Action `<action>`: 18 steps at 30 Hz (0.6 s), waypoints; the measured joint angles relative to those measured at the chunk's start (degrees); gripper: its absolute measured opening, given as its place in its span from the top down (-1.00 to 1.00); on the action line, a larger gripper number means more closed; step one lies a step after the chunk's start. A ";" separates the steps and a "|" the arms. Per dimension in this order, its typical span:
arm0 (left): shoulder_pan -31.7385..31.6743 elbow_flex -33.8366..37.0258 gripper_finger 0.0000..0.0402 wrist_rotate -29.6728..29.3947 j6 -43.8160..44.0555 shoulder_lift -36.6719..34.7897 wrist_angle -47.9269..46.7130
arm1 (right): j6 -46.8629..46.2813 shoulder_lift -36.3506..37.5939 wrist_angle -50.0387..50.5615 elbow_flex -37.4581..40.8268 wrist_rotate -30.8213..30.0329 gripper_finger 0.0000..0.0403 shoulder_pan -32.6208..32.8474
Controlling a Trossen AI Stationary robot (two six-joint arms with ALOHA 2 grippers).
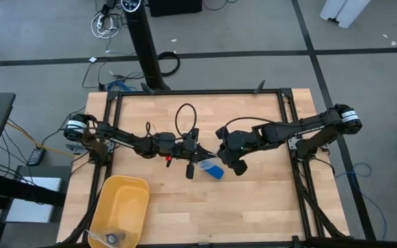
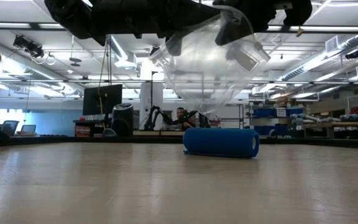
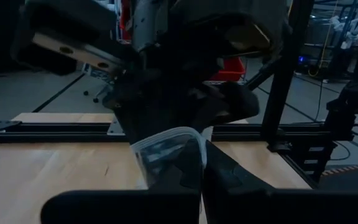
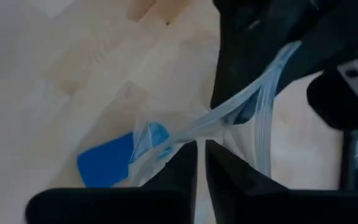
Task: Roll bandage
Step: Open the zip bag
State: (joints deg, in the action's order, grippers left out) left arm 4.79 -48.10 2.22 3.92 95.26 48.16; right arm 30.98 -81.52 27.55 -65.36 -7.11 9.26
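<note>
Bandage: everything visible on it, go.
The bandage is a bright blue soft fabric roll, a compact cylinder lying on its side on the wooden table, one end showing its spiral layers. It looks fully wound, with no loose tail visible. It sits near the table's middle, under the clear plastic bag hanging above. No gripper appears to touch it.

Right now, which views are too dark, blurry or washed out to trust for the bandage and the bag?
High view: evenly lit, bandage clear. Low view: backlit by ceiling lights, arms black silhouettes, bag glary, bandage sharp on the table. Left wrist view: dark, only the bag edge catches light. Right wrist view: soft and rather dim; bandage a blue blur behind the bag.
</note>
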 joint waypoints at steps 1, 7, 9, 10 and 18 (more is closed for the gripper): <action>-0.02 0.00 0.99 -0.02 -0.02 0.00 0.00 | -1.79 0.00 0.12 0.00 0.23 0.79 -0.23; -0.02 0.04 0.99 -0.23 -0.04 0.00 0.05 | -7.68 0.00 1.45 0.00 0.32 0.52 -1.52; -0.02 0.04 0.99 -0.31 -0.09 0.00 0.03 | -8.34 0.00 1.80 0.00 0.32 0.45 -1.58; -0.02 0.05 0.99 -0.31 -0.23 0.00 0.03 | -8.47 0.00 1.86 0.00 0.32 0.43 -1.57; -0.02 0.07 0.99 -0.76 -0.48 0.00 -0.77 | -8.60 0.00 1.78 0.00 0.28 0.37 -1.58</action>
State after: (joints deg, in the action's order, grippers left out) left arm 4.78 -48.03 1.45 3.44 95.26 47.39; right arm 22.39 -81.51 29.32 -65.36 -6.83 7.68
